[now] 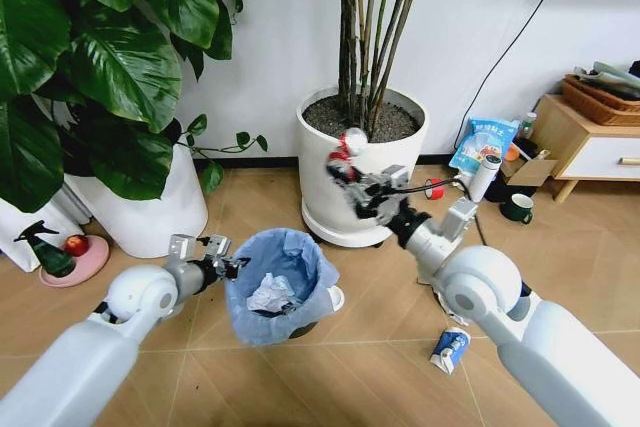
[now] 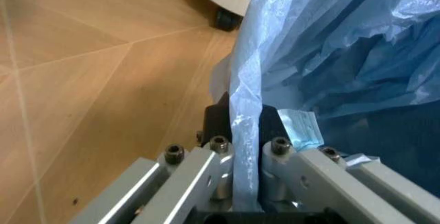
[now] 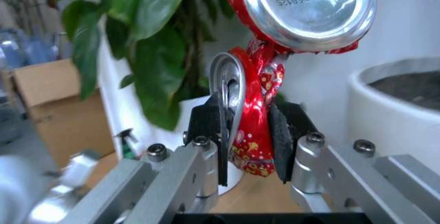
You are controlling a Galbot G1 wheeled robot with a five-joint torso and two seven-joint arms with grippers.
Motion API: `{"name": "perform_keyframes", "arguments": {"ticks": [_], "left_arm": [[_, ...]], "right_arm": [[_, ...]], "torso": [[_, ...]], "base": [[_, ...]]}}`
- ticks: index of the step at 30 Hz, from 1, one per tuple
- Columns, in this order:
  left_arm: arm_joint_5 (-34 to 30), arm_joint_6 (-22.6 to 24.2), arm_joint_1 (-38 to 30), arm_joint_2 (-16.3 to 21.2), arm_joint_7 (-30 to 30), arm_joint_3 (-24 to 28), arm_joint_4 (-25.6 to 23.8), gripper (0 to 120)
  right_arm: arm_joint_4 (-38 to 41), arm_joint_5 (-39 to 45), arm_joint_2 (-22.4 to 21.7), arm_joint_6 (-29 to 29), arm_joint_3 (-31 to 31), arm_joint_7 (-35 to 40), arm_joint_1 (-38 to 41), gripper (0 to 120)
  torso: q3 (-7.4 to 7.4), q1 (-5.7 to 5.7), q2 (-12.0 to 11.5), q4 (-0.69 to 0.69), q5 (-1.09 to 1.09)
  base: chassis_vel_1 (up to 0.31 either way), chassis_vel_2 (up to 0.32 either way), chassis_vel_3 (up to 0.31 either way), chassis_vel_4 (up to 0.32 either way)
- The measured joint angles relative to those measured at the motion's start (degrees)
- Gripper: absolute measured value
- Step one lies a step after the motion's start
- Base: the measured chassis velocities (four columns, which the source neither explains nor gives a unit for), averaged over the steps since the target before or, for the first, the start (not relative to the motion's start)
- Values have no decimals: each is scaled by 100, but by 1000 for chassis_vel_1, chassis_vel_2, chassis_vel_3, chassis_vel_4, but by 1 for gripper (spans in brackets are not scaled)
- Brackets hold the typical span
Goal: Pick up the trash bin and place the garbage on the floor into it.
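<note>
- The left gripper [image 1: 226, 265] is pinching the rim of the trash bin [image 1: 285, 287], holding it off the floor.
- The right gripper [image 1: 345, 175] is clamping the crushed can [image 1: 347, 146] above and beyond the trash bin.

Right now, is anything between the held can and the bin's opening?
Nothing visible. The right gripper holds the crushed can in open air, up beside the bin, whose mouth is open while the left gripper clamps its rim.
</note>
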Motion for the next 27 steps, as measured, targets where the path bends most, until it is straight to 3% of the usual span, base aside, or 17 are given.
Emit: {"name": "perform_keyframes", "arguments": {"ticks": [12, 14, 17, 18, 19, 27], "left_arm": [[-74, 27, -359, -176, -75, 274, 118, 0], [-75, 29, -316, -148, -77, 234, 95, 0], [-75, 29, -302, -139, -77, 215, 86, 0], [-77, 30, -254, -111, -78, 152, 46, 0], [-77, 30, -254, -111, -78, 152, 46, 0], [-70, 30, -132, -115, -101, 59, -37, 0]], "right_arm": [[-253, -480, 58, -137, -721, 9, -228, 15], [-283, -534, 81, -174, -790, 54, -241, 25], [-297, -552, 84, -179, -809, 68, -245, 28], [-350, -610, 88, -180, -848, 79, -254, 38], [-350, -610, 88, -180, -848, 79, -254, 38], [-463, -655, 131, -183, -885, 106, -254, 71]], "torso": [[0, 0, 0, 1, 0], [0, 0, 0, 1, -1], [0, 0, 0, 1, -1], [-1, -1, 0, 2, -1], [-1, -1, 0, 2, -1], [-1, -1, 0, 1, -1]], "base": [[0, 0, 0, 0], [0, 0, 0, 0], [0, 0, 0, 0], [0, 0, 0, 0], [0, 0, 0, 0], [0, 0, 0, 0]]}}
